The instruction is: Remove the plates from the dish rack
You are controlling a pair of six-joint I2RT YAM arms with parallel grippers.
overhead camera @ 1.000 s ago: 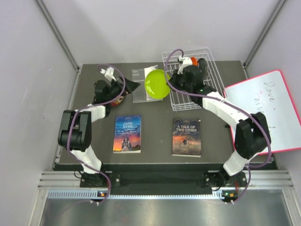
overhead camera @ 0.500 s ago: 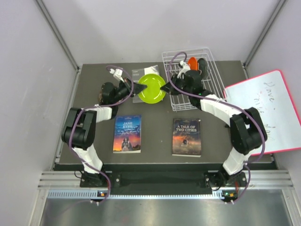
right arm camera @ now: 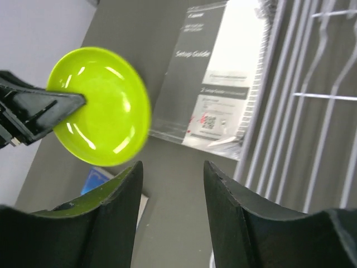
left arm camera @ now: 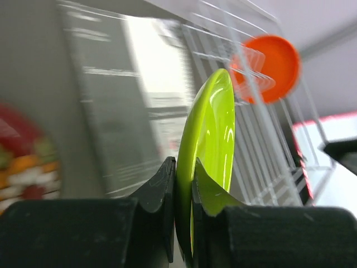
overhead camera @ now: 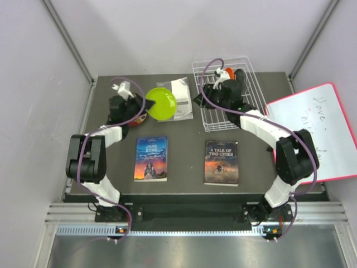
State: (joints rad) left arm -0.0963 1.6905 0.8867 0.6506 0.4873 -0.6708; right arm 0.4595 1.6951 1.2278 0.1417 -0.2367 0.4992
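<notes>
One lime plate (overhead camera: pixel 161 103); two in dish rack (overhead camera: pixel 215 120)

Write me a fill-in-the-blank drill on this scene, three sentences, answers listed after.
The left claw is shut on the rim of the ____ plate. The right claw is ____ and holds nothing. The left wrist view shows an ____ plate standing in the dish rack.
Missing words: lime green; open; orange.

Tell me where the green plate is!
In the top view, the green plate is held by the left end effector, left of the dish rack.
</notes>
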